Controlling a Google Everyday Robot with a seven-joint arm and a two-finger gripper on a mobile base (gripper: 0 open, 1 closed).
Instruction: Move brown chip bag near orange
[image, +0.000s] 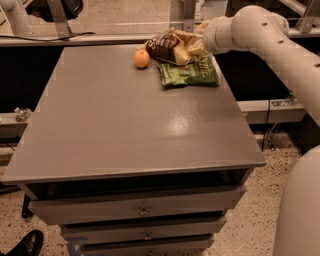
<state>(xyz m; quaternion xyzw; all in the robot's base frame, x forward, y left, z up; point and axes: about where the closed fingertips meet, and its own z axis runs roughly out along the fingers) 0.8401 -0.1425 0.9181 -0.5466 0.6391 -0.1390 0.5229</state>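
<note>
One hand (196, 46), far on the tabletop (125, 130), lets go of the brown chip bag (165, 45); we think it's light, crinkly.

Dim overhead light casts soft glare right of centre on the counter (100, 125), leaving the claw (196, 44), top right, pale.
</note>
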